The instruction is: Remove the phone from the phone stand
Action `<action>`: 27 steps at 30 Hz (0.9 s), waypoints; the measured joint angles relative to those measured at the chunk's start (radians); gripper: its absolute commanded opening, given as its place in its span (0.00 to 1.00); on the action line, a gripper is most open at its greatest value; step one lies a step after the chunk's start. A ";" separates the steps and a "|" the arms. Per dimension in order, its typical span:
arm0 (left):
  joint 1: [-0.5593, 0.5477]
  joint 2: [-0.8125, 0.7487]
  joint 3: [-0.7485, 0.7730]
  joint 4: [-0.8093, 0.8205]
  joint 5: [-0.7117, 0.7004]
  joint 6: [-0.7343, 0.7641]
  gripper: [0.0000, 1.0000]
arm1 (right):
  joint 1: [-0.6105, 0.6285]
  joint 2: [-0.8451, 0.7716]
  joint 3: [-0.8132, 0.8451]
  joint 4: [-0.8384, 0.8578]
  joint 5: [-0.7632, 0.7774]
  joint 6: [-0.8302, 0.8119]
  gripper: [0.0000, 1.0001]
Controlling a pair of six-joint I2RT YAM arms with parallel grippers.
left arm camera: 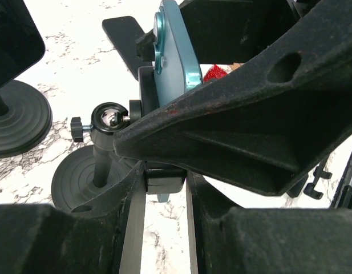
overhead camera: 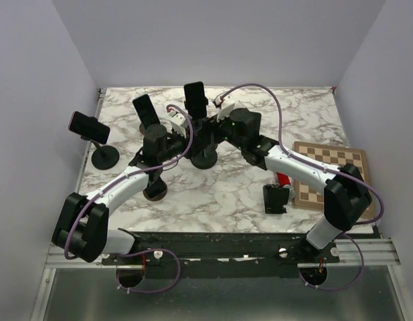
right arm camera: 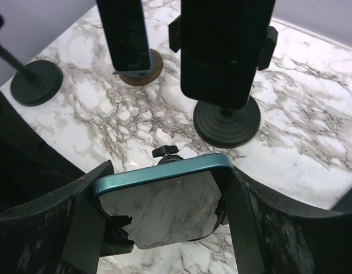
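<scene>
**Phone seated in its stand, right pincer clamped on it**

The teal phone (right arm camera: 164, 200) sits nearly upright in the phone stand (left arm camera: 110, 123) at mid-worktop, where both arms meet. The right pincer (right arm camera: 164, 220) is clenched on the phone, one finger pressed against each side edge. The left pincer (left arm camera: 163, 178) comes in from the left just below the phone and grasps the stand's black cradle. Farther off on the marble worktop (right arm camera: 312, 114) stands another dark phone (right arm camera: 224, 45) on a round base. A chessboard (overhead camera: 326, 174) lies to the right.

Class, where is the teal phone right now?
Right wrist view, bottom centre: the teal phone is clamped in the right gripper, two dark phones behind it.
</scene>
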 measured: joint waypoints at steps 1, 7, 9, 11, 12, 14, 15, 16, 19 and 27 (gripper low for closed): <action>0.003 0.000 0.001 -0.002 0.005 0.004 0.00 | -0.013 -0.005 -0.016 0.024 -0.040 -0.009 0.01; 0.008 0.014 0.011 -0.006 0.064 0.026 0.00 | -0.086 -0.018 -0.052 0.070 -0.243 -0.037 0.01; 0.012 0.025 0.018 -0.005 0.088 0.027 0.00 | -0.104 -0.018 -0.052 0.069 -0.294 -0.047 0.01; 0.021 0.031 0.027 -0.019 0.105 0.029 0.00 | -0.117 -0.018 -0.052 0.068 -0.330 -0.055 0.01; 0.029 0.032 0.032 -0.033 0.113 0.029 0.00 | -0.124 -0.016 -0.051 0.068 -0.343 -0.059 0.01; 0.042 0.034 0.032 -0.071 0.109 0.032 0.00 | -0.138 -0.011 -0.043 0.063 -0.357 -0.056 0.01; 0.050 0.037 0.032 -0.095 0.097 0.031 0.00 | -0.143 -0.010 -0.041 0.063 -0.355 -0.048 0.01; 0.055 0.038 0.030 -0.116 0.080 0.034 0.00 | -0.144 -0.010 -0.041 0.063 -0.346 -0.035 0.01; 0.051 0.029 0.013 -0.125 0.034 0.024 0.29 | -0.126 -0.010 -0.041 0.066 -0.283 0.021 0.01; -0.054 -0.113 -0.132 -0.061 -0.140 -0.042 0.94 | -0.023 0.012 0.019 -0.010 0.003 0.134 0.01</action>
